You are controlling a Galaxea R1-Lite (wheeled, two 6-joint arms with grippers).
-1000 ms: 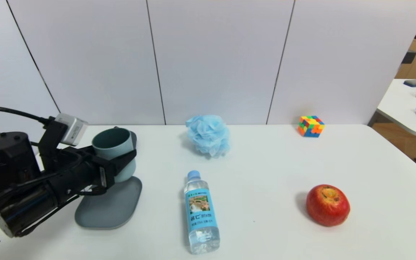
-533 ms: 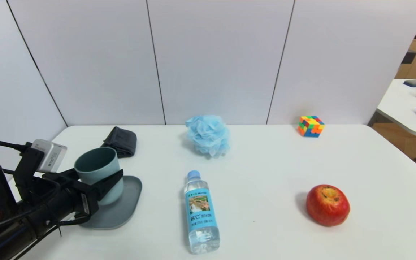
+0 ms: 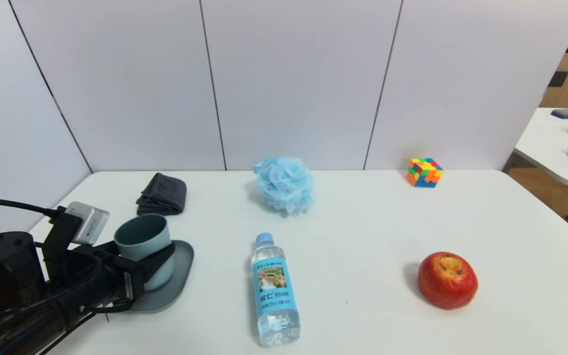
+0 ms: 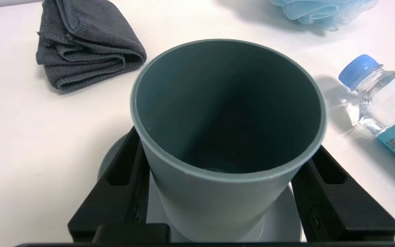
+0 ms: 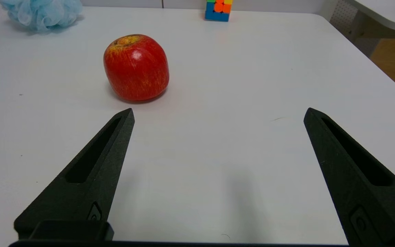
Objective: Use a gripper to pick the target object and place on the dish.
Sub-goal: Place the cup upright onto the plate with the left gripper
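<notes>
My left pincer [image 3: 148,264] pinches the cup [image 3: 144,246] upright over the plate [image 3: 175,281], near-left; cup's empty inside. Right pincer [image 5: 218,115] spread, idle near the apple [image 5: 136,67].

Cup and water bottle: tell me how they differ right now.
The blue-green cup stands upright over the grey-blue dish, while the water bottle lies on its side on the white table. The cup is opaque and open-topped; the bottle is clear, capped and blue-labelled. The left gripper is shut on the cup; nothing touches the bottle. Both are plastic drink containers.
</notes>
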